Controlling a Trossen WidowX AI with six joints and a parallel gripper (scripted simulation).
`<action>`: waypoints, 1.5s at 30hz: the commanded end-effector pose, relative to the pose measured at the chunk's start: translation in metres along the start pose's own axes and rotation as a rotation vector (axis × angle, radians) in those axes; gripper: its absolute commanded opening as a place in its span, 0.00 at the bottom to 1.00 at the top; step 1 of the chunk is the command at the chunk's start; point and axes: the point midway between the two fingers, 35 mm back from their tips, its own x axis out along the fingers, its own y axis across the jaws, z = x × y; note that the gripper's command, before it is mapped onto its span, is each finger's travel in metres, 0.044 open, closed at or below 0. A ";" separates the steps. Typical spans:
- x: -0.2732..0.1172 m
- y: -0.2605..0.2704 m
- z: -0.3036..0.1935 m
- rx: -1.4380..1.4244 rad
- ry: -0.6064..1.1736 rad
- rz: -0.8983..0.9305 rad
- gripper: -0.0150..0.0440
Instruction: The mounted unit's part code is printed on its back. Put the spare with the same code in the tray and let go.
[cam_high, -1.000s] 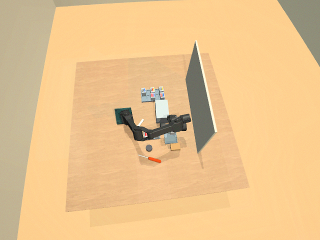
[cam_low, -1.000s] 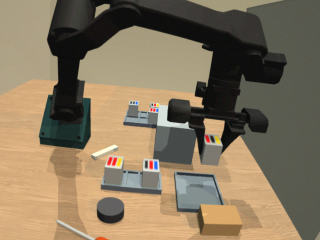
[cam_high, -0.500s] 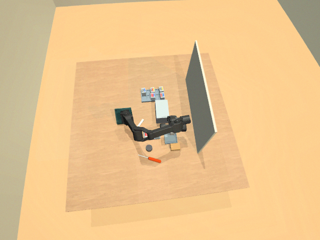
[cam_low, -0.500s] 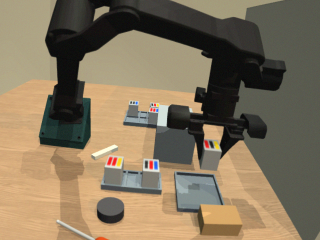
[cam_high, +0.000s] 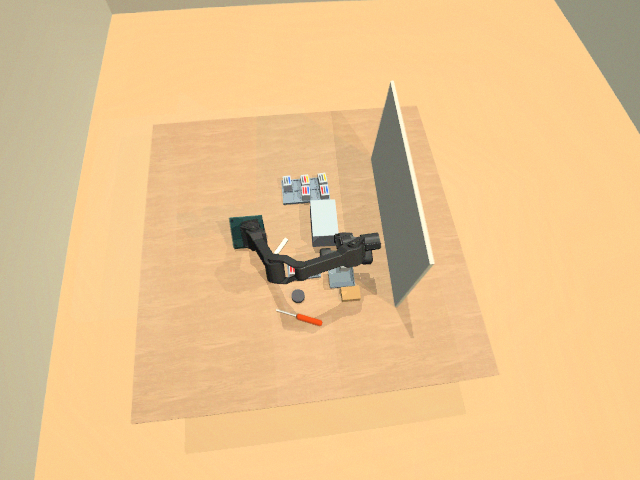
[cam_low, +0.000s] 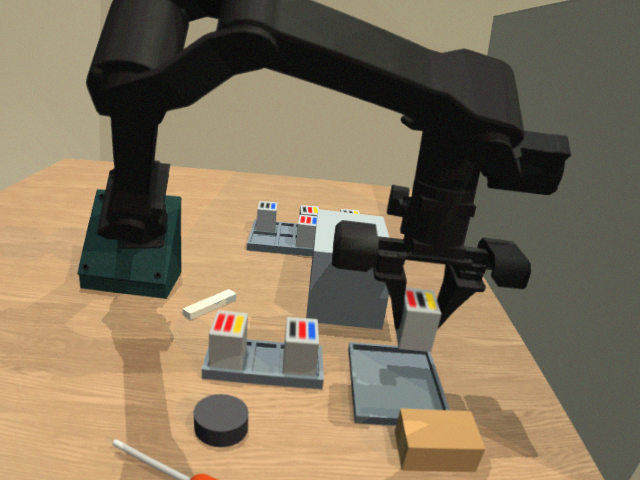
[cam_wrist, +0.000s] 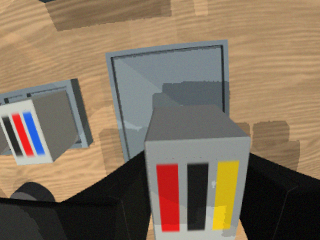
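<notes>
— How far along are we?

— Past the pick, short of the drop, by my judgement. The arm (cam_low: 320, 62) arches from its green base (cam_low: 129, 248) near the table's (cam_low: 67, 320) left edge over to the right side, wrist pointing straight down beside the tall grey panel (cam_low: 568, 206).

— And the tray?

— The tray (cam_low: 395, 382) sits near the front right corner with nothing in it. The spare (cam_low: 419, 320), striped red, black, yellow, hangs upright above the tray's far edge, apparently not yet touching it.

— The grip?

— The fingers pinch the spare on both flanks. What's left is lowering it into the tray and letting go. The mounted unit's code isn't visible here, so I can't confirm the match.
</notes>
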 end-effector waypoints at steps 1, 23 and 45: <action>0.004 0.001 0.001 -0.009 0.004 0.002 0.25; 0.021 0.002 0.000 -0.008 0.006 0.002 0.25; 0.038 0.004 -0.001 -0.008 0.010 0.002 0.25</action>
